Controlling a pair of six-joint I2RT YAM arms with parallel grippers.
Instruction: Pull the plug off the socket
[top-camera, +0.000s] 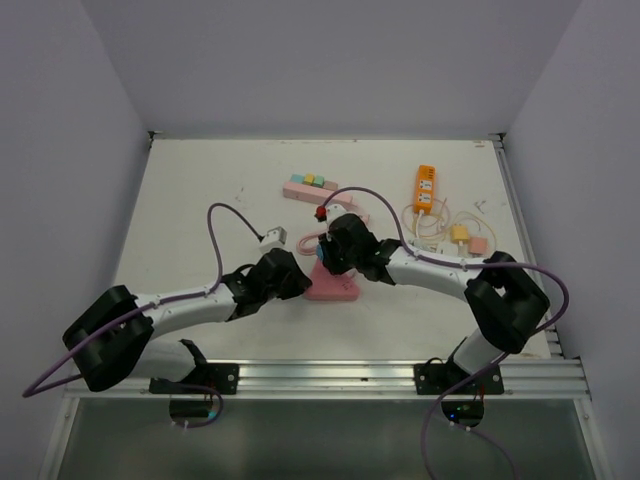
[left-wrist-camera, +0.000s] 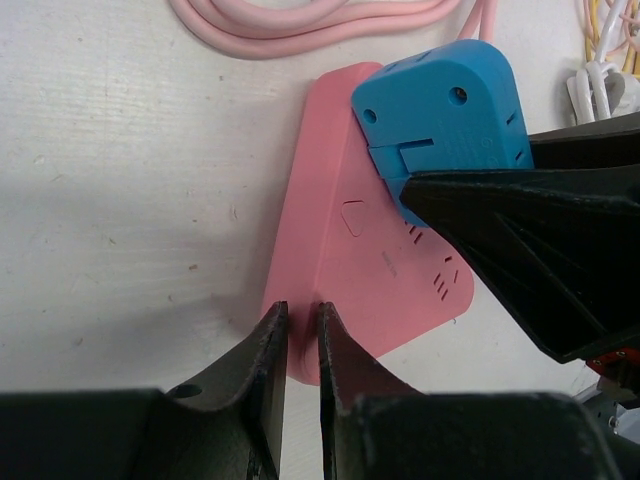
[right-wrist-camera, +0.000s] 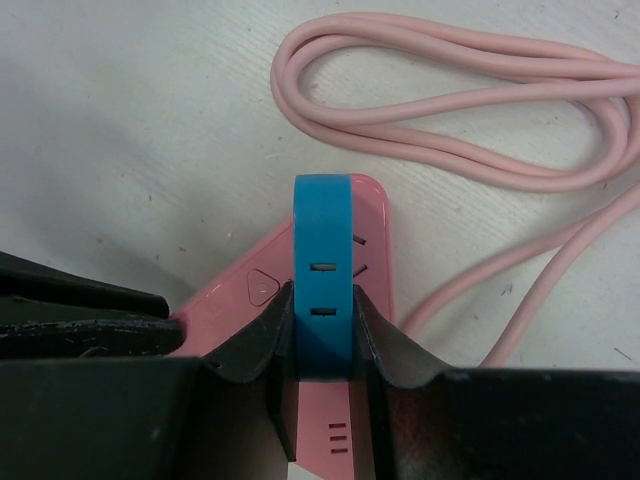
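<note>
Firmly, right end effector (right-wrist-camera: 322, 318) pinching blocky blue plug (right-wrist-camera: 322, 225), left end effector (left-wrist-camera: 300, 314) closed over smooth pink socket (left-wrist-camera: 335, 275)

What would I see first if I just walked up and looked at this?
The bright blue plug sits in the pink socket strip in the middle of the table, squeezed by the right gripper. The left gripper, shut, sits at the strip's other end. A pink cable lies in loops beside them.
</note>
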